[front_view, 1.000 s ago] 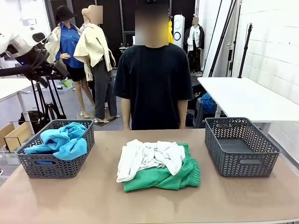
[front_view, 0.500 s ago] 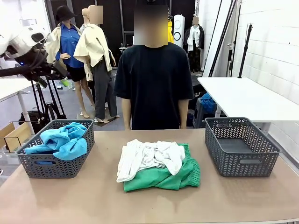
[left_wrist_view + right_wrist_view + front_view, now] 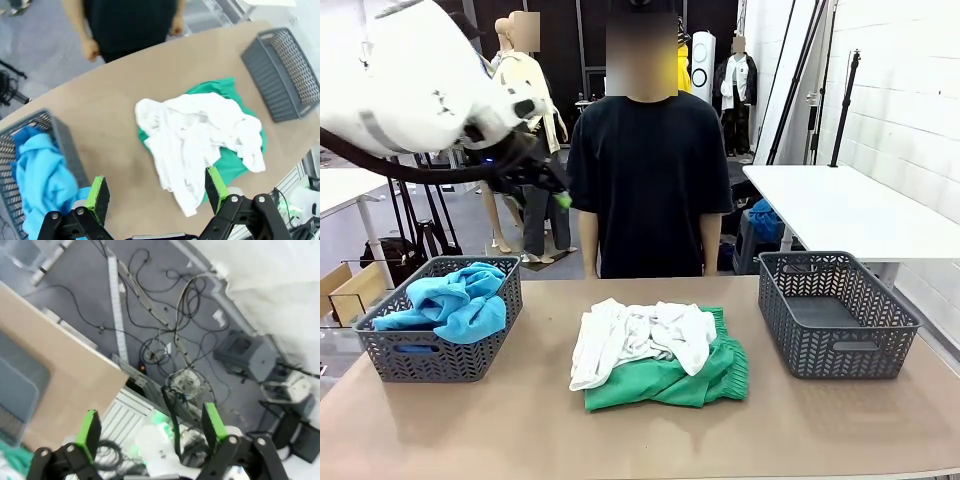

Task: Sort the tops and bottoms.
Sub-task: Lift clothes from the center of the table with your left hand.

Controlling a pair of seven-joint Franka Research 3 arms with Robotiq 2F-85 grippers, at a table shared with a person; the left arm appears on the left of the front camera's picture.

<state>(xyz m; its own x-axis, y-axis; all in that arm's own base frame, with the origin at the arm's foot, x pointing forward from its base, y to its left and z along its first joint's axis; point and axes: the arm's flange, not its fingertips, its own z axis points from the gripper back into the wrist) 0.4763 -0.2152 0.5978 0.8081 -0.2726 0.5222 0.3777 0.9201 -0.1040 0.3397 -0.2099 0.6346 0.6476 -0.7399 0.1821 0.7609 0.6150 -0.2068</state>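
Note:
A crumpled white top (image 3: 640, 335) lies on the green bottoms (image 3: 705, 378) in the middle of the table. Two bright blue tops (image 3: 455, 300) fill the left basket (image 3: 430, 360). My left gripper (image 3: 556, 194) hangs high above the table, left of the pile. From the left wrist, my left gripper (image 3: 156, 189) is open and empty, looking down on the white top (image 3: 200, 135), the green bottoms (image 3: 225, 90) and the blue tops (image 3: 35, 175). My right gripper (image 3: 150, 426) is open and empty, off the table's edge over the floor.
A grey basket (image 3: 835, 315) stands at the table's right with nothing in it. A person in a black shirt (image 3: 645, 180) stands at the far edge, hands (image 3: 90, 50) at their sides. Below the right wrist lie the table corner (image 3: 65, 380) and floor cables (image 3: 165, 340).
My left arm has swung in from the far left edge toward the middle, and now looms large at the upper left. The clothes and baskets have not moved.

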